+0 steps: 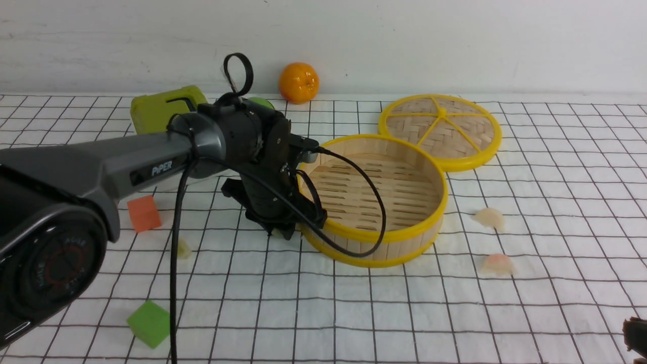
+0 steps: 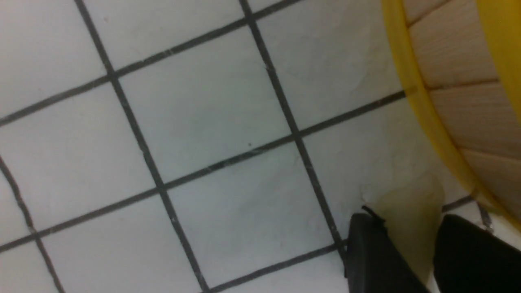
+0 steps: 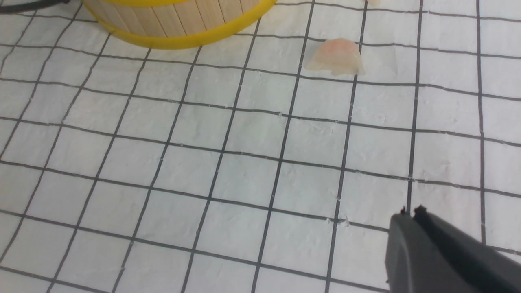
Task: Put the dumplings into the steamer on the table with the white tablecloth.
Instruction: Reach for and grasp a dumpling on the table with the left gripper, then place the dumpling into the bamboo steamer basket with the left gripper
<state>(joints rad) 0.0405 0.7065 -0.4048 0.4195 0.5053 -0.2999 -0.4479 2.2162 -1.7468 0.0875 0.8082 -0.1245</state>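
Broadly, table (image 1: 76, 116): one, spread with the white tablecloth (image 1: 556, 313); everything rests on it.
steamer (image 1: 404, 242): one, mid-table and uncovered. Its slatted floor is bare, so no dumpling is in yet.
lid (image 1: 441, 129): one, lying flat behind and to the right, its edge meeting the steamer's rim, probably set aside to leave the basket mouth free.
left gripper (image 2: 405, 221): down at the cloth just beside the steamer's left front wall. The jaws are partway apart, one on each side of a pale green dumpling (image 2: 411, 199), and I cannot tell whether they pinch it. Low and astride like this, it reads as a pick.
right gripper (image 3: 411, 211): at the near right edge, jaws pressed together, holding nothing, seemingly parked clear.
cubes: two, an orange cube (image 1: 144, 213) and a green cube (image 1: 149, 323), both left of the steamer and no part of the job.
dumplings: four, all on the cloth outside the steamer:
- the one between the left jaws
- a second green dumpling (image 1: 183, 248) near the orange cube
- a far pinkish dumpling (image 1: 489, 217) right of the steamer
- a near pinkish dumpling (image 1: 499, 264) right of the steamer
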